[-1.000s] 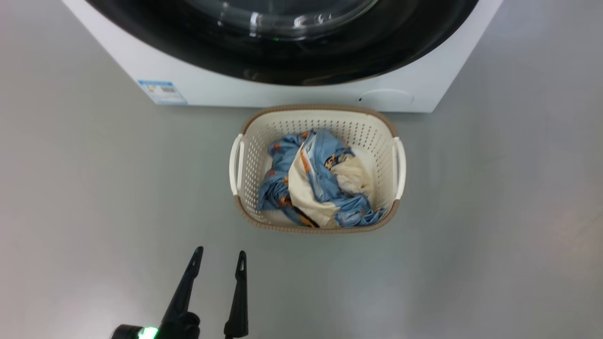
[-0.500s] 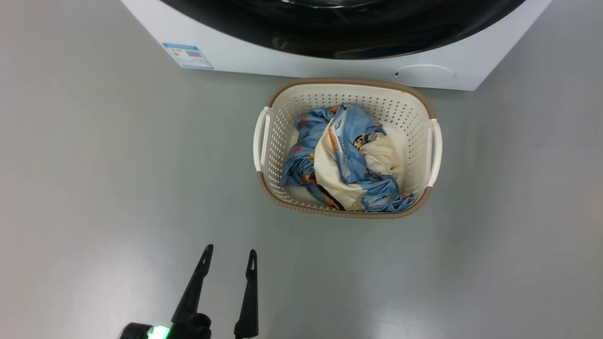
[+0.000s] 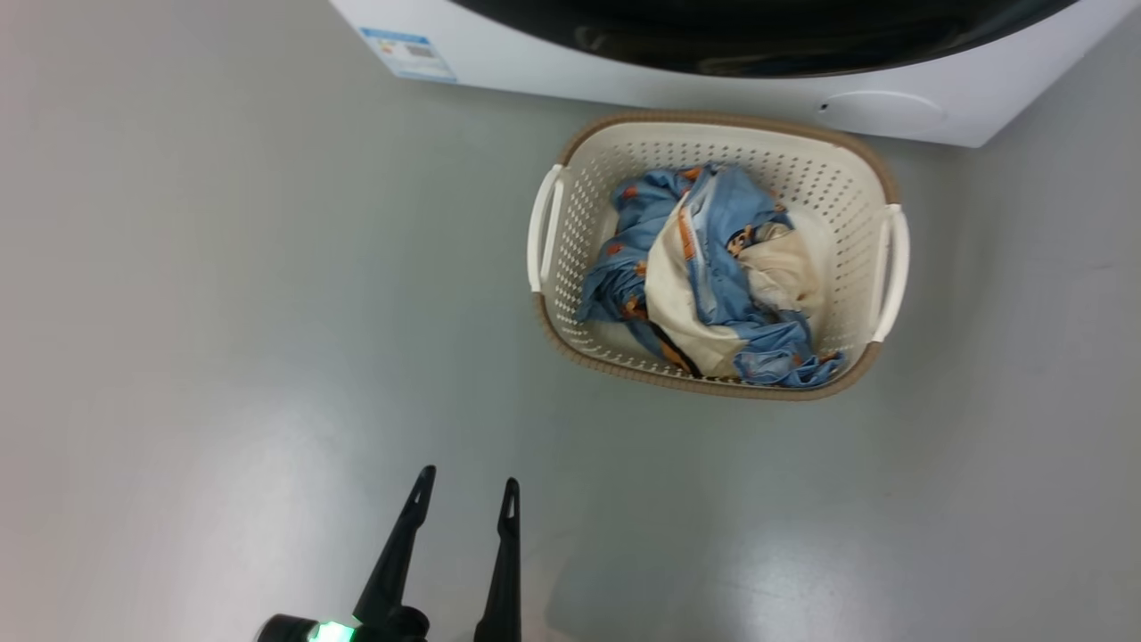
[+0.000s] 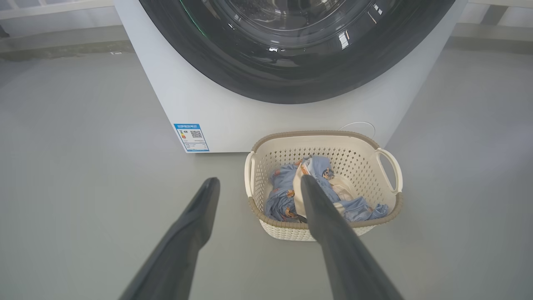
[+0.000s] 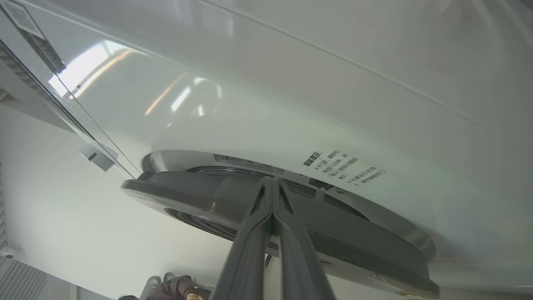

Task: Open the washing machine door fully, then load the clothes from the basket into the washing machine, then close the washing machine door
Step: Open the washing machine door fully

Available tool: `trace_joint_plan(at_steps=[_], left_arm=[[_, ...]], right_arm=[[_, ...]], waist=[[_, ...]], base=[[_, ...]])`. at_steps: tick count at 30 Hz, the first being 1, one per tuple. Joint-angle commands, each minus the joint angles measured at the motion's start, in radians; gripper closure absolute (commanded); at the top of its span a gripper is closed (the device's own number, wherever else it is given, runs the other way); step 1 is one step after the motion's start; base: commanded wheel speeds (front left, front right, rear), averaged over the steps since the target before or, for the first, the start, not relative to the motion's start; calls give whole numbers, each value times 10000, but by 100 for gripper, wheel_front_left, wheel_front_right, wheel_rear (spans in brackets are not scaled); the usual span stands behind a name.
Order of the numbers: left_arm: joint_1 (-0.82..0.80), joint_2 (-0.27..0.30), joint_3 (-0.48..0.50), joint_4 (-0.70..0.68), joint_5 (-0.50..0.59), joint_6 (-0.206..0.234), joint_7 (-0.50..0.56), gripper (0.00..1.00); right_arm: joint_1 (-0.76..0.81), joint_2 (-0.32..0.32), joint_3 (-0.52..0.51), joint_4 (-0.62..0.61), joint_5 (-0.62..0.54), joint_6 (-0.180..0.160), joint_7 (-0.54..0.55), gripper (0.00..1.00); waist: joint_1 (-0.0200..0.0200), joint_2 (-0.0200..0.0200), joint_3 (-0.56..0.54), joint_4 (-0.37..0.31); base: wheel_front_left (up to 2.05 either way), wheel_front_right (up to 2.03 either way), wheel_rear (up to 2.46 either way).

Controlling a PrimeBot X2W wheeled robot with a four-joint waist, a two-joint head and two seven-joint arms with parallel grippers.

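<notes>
My left gripper [image 3: 468, 477] hangs low, spread wide and empty. My right gripper [image 5: 272, 180] is shut tight at the edge of the shiny dark door [image 5: 187, 196]. Soft blue clothes [image 3: 713, 267] sit in the holey basket [image 3: 570, 241].

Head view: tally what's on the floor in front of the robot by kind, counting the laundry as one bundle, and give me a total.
washing machine: 1
basket: 1
clothes, one bundle lying in the basket: 1
Total: 3
</notes>
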Motion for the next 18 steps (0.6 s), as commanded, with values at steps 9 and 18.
trace_joint_plan(at_steps=[9,18], left_arm=[[370,37,-108,-532,-128,396,-63,0],[726,37,-163,-738,-202,508,-63,0]], right_arm=[[-751,-469,420,-373,-121,17,404,100],[-1154,-761,730,-408,-243,17,653,100]], waist=[[0,0,552,680],[0,0,684,1014]], base=[[0,0,0],[0,0,0]])
